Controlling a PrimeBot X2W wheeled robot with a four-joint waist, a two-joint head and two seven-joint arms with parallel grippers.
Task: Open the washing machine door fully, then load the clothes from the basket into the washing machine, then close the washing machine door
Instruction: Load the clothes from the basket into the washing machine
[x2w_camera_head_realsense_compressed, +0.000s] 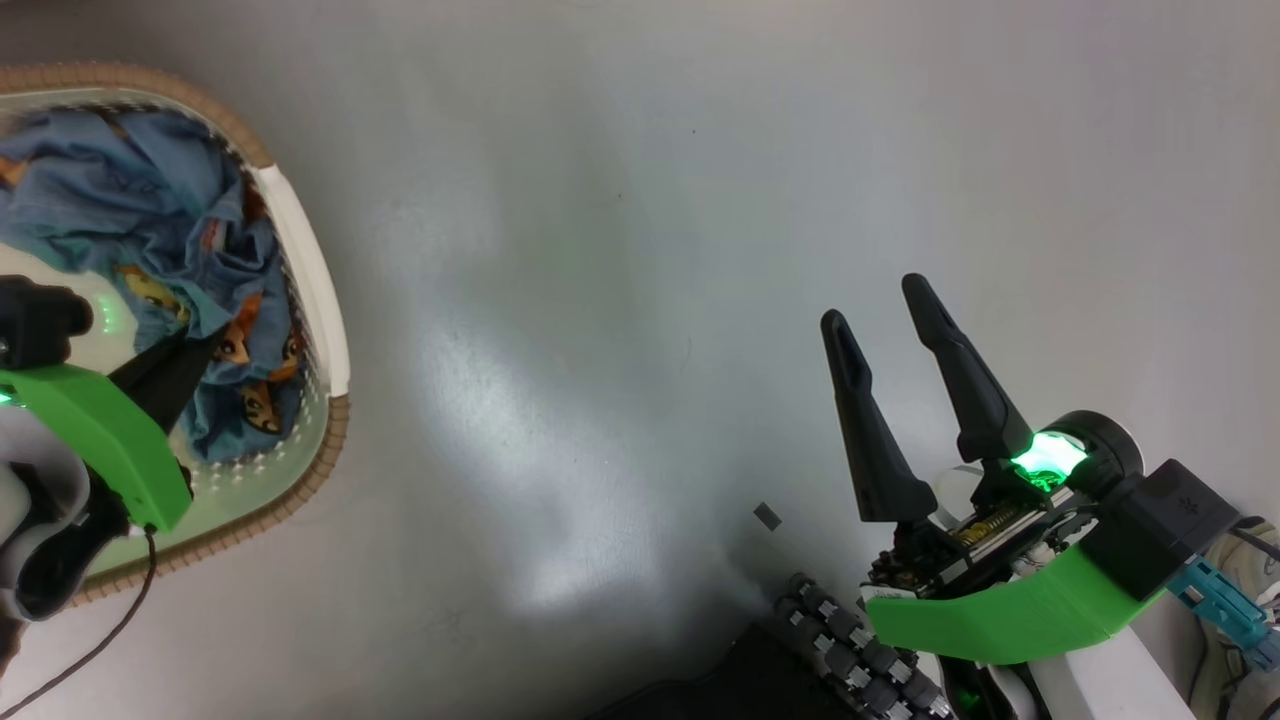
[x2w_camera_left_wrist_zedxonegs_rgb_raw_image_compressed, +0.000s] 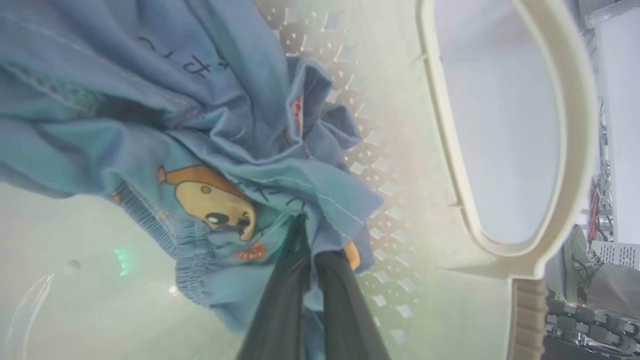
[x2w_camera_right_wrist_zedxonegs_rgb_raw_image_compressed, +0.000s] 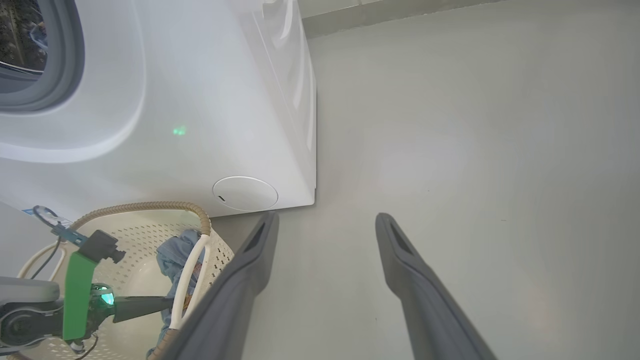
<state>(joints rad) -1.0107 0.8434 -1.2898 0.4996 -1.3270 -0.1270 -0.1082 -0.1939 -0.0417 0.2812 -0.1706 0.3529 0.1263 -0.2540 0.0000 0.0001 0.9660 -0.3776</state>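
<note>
1. In the head view, the basket (x2w_camera_head_realsense_compressed: 310, 270) sat on the grey floor (x2w_camera_head_realsense_compressed: 620, 300) at the robot's left, with the clothes (x2w_camera_head_realsense_compressed: 150, 210) heaped inside it: blue fabric printed with orange-brown figures.
2. The left pincer (x2w_camera_head_realsense_compressed: 200, 355) reached down into that heap from the lower left, its dark fingers running into the fabric so that the tips were hidden there.
3. The left wrist view gave what the head view could not. The left pincer (x2w_camera_left_wrist_zedxonegs_rgb_raw_image_compressed: 302, 230) had its two fingers pressed together, clamped on a fold of the clothes (x2w_camera_left_wrist_zedxonegs_rgb_raw_image_compressed: 200, 125) just beside a printed cartoon face. The perforated wall and pale handle loop of the basket (x2w_camera_left_wrist_zedxonegs_rgb_raw_image_compressed: 575, 150) lay behind.
4. The right pincer (x2w_camera_head_realsense_compressed: 875, 303) hung over bare floor at the lower right, well apart from the basket, its fingers spread and holding nothing.
5. The right wrist view added the washing machine (x2w_camera_right_wrist_zedxonegs_rgb_raw_image_compressed: 200, 100), standing just beside the basket (x2w_camera_right_wrist_zedxonegs_rgb_raw_image_compressed: 145, 206). Its round white flap (x2w_camera_right_wrist_zedxonegs_rgb_raw_image_compressed: 245, 193) was low down, and its grey gasket (x2w_camera_right_wrist_zedxonegs_rgb_raw_image_compressed: 70, 60) was at the upper left corner.
6. That same view showed the right pincer (x2w_camera_right_wrist_zedxonegs_rgb_raw_image_compressed: 326, 220) apart over the floor (x2w_camera_right_wrist_zedxonegs_rgb_raw_image_compressed: 475, 125), and the left pincer (x2w_camera_right_wrist_zedxonegs_rgb_raw_image_compressed: 150, 302) lying level into the clothes (x2w_camera_right_wrist_zedxonegs_rgb_raw_image_compressed: 172, 255).
</note>
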